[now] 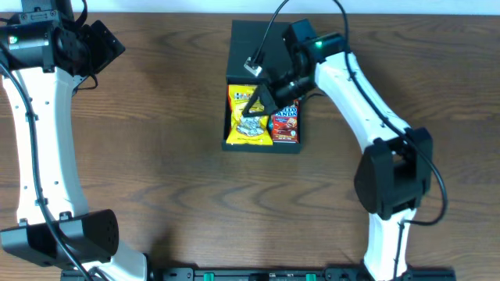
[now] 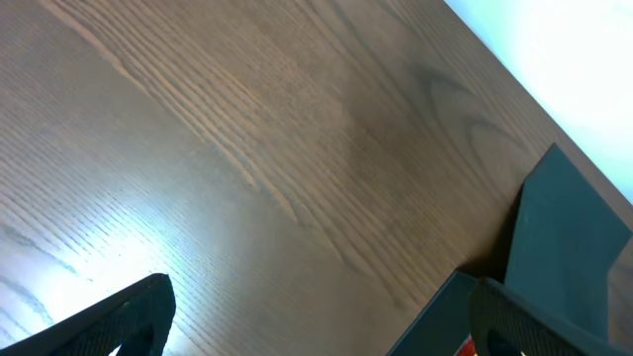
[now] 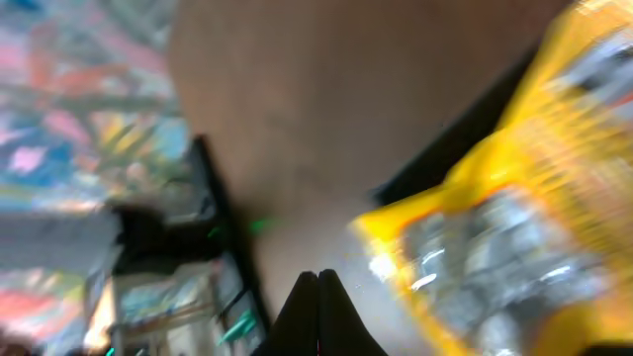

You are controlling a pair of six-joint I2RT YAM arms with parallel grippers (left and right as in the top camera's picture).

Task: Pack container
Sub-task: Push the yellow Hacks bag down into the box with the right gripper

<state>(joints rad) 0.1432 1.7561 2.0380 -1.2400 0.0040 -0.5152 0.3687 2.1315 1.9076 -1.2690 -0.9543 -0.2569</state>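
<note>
The dark container (image 1: 248, 47) stands at the table's back centre with its flap lid laid open toward the far edge. A yellow snack bag (image 1: 247, 123) lies in its left half and a red and blue snack pack (image 1: 287, 123) in its right half. My right gripper (image 1: 258, 101) hovers over the yellow bag's upper part, shut, with nothing between its fingers. The right wrist view is blurred: the shut tips (image 3: 318, 302) stand beside the yellow bag (image 3: 514, 218). My left gripper (image 1: 109, 43) is open at the far left, well away from the box. In its wrist view the container (image 2: 569, 237) shows at the right.
Brown wooden table (image 1: 156, 140) all round the box. The right arm's cable (image 1: 269, 31) arcs over the container's lid. Both arm bases stand at the near edge, left (image 1: 62, 238) and right (image 1: 391, 187).
</note>
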